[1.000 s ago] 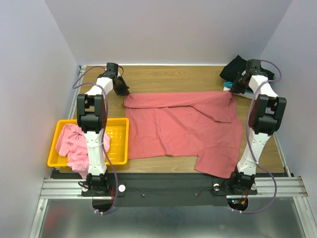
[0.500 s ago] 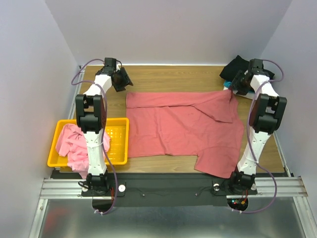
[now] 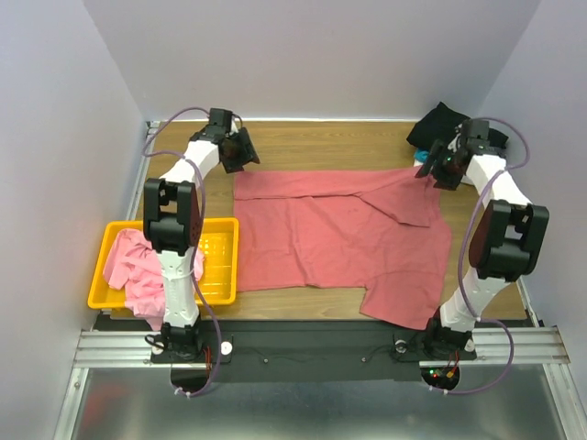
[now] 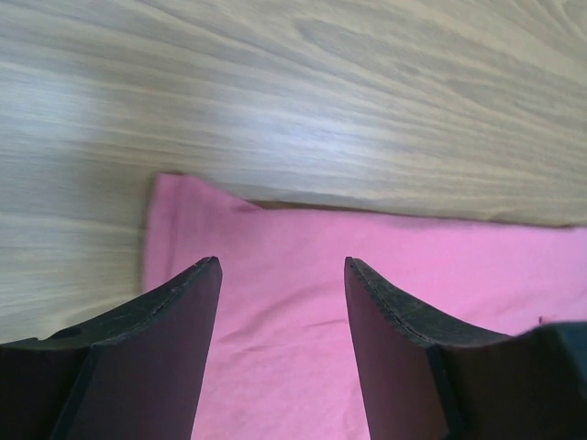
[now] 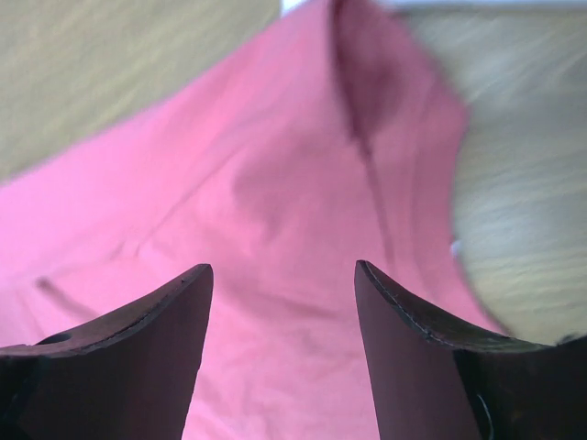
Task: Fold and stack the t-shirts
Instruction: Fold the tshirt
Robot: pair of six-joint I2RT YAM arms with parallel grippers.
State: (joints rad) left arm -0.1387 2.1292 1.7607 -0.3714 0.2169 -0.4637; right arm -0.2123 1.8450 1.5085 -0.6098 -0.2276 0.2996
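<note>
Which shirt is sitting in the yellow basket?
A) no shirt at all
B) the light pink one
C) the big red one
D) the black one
B: the light pink shirt is bunched up in the yellow basket, while the big red shirt lies spread on the table and the black shirt sits at the far right corner.

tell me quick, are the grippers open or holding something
Left gripper: open, holding nothing, over the dusty-red t-shirt's far left corner.
Right gripper: open, holding nothing, over its far right corner.
</note>
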